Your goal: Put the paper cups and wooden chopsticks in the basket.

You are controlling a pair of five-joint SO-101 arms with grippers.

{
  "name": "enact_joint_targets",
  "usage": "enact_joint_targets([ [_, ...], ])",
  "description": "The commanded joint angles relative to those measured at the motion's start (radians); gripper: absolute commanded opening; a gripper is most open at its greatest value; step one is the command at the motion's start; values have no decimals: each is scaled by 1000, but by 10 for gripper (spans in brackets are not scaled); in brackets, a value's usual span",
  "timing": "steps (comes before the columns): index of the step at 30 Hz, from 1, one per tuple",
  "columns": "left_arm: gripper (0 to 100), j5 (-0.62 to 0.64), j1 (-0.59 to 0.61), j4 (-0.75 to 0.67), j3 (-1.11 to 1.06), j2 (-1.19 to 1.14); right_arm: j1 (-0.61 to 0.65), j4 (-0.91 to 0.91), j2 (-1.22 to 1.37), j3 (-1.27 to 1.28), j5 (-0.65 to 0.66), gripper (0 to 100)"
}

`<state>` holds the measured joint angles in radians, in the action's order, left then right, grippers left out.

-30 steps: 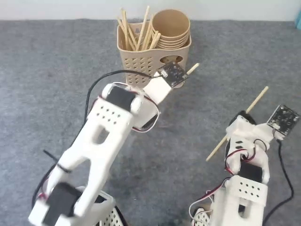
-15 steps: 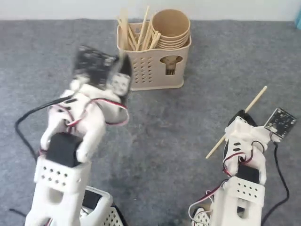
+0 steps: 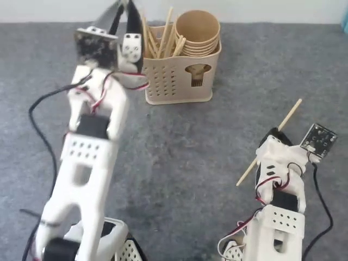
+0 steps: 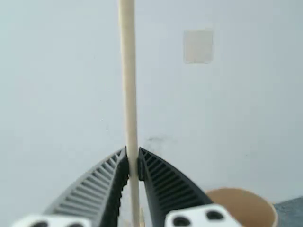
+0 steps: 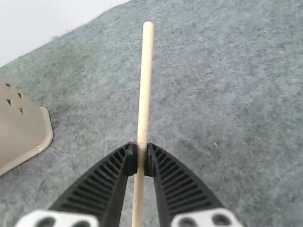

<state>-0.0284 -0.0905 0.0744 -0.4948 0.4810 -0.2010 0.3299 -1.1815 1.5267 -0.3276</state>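
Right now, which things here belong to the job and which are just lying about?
Job: basket, stacked paper cups, chopsticks already in it, left hand holding one chopstick, right hand holding another chopstick.
Not the job: grey mat, wall plate.

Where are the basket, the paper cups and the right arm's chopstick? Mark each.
basket [image 3: 168,81], high view, perforated front wall.
paper cups [image 3: 197,30], high view, inside top cup.
right arm's chopstick [image 5: 144,80], right wrist view, bare shaft.
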Motion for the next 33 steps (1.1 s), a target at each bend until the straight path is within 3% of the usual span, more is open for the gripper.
enact_joint_targets([
  [1, 12, 6, 0, -141, 42, -158, 8, -25, -25, -6, 20, 6],
  [7, 32, 12, 5, -144, 124, -341, 8, -25, -25, -6, 20, 6],
  [13, 197, 51, 5, -140, 111, -365, 8, -25, -25, -6, 20, 6],
  [19, 180, 48, 37, -87, 82, -250, 8, -25, -25, -6, 20, 6],
  [22, 181, 48, 72, 55, 51, -121, 8, -25, -25, -6, 21, 6],
  [28, 181, 51, 215, 522, -54, 184, 10, -25, -25, -3, 38, 6],
  [33, 181, 55, 331, 600, -331, 384, 48, -18, -25, -15, 92, 6],
])
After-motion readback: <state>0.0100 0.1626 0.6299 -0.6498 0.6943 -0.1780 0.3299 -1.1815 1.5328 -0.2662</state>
